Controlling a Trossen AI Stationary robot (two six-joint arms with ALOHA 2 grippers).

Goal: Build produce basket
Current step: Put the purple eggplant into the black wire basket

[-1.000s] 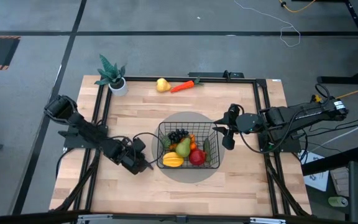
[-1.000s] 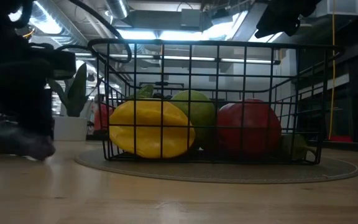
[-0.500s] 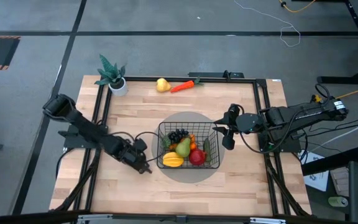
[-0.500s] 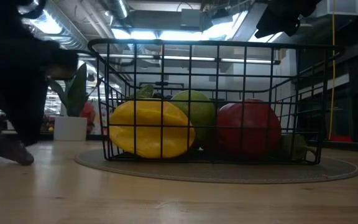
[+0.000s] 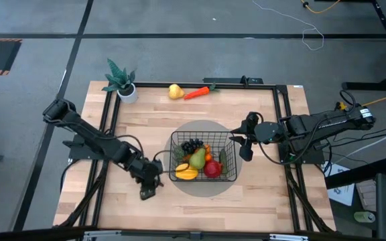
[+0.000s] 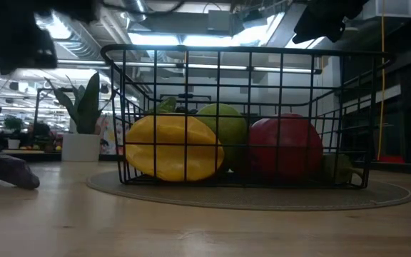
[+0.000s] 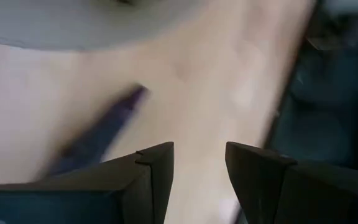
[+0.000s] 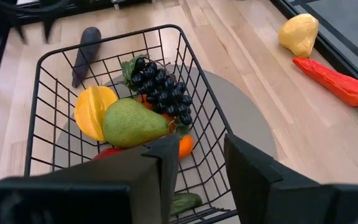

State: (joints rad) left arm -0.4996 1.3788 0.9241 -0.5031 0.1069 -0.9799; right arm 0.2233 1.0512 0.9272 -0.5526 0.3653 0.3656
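The black wire basket (image 5: 203,158) stands on a round grey mat (image 5: 203,127) at mid table. It holds a yellow fruit (image 8: 94,112), a green pear (image 8: 132,122), dark grapes (image 8: 161,90), a red apple (image 5: 212,169), an orange (image 8: 185,146) and a cucumber (image 8: 182,202). A purple eggplant (image 5: 146,193) lies on the table left of the basket, near its front corner, and also shows in the left wrist view (image 7: 101,130). My left gripper (image 5: 151,179) is open and empty above it. My right gripper (image 5: 246,142) is open and empty, raised by the basket's right side.
A yellow pear (image 5: 175,91) and an orange carrot (image 5: 196,93) lie at the table's far edge. A potted plant (image 5: 121,82) stands at the far left corner. Black frame rails (image 5: 107,127) run along the table's sides. Bare wood lies in front of the basket.
My left gripper has risen from low over the table beside the basket's left side and has tipped to point down. The eggplant now lies uncovered on the table below it. The right arm has kept still.
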